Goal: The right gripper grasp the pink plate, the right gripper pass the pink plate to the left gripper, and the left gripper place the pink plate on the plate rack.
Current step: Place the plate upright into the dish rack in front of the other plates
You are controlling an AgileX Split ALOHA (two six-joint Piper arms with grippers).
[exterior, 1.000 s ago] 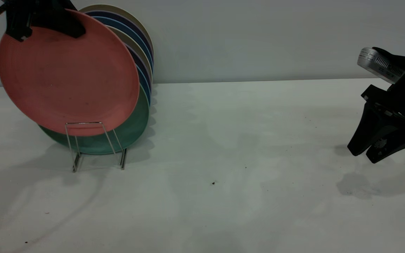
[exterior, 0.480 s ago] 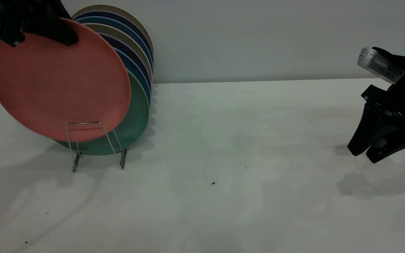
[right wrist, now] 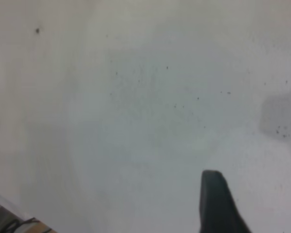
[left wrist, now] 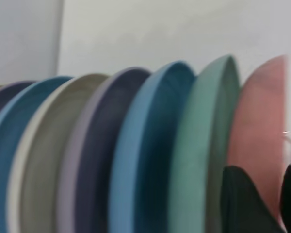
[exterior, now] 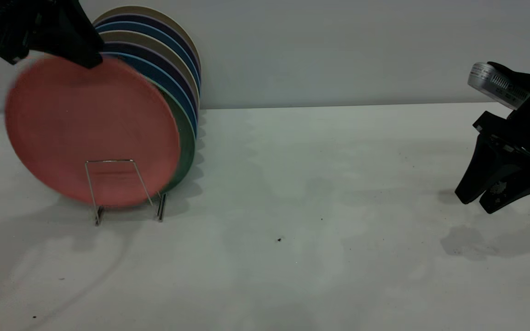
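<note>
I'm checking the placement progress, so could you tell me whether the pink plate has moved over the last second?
Yes. The pink plate has dropped lower against the plate rack, now hiding most of the green plate behind it.

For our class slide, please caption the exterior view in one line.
Left gripper lowers the pink plate into the plate rack; right gripper idles.

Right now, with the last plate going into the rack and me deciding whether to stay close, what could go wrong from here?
The pink plate is motion-blurred, low behind the plate rack's front wire loop; the left gripper is at its top rim. If the plate is not seated, it may roll or tip forward off the rack.

It stands close against the teal-green plate; a nudge could disturb the row behind.

The right gripper is parked far right, too distant to catch anything.
</note>
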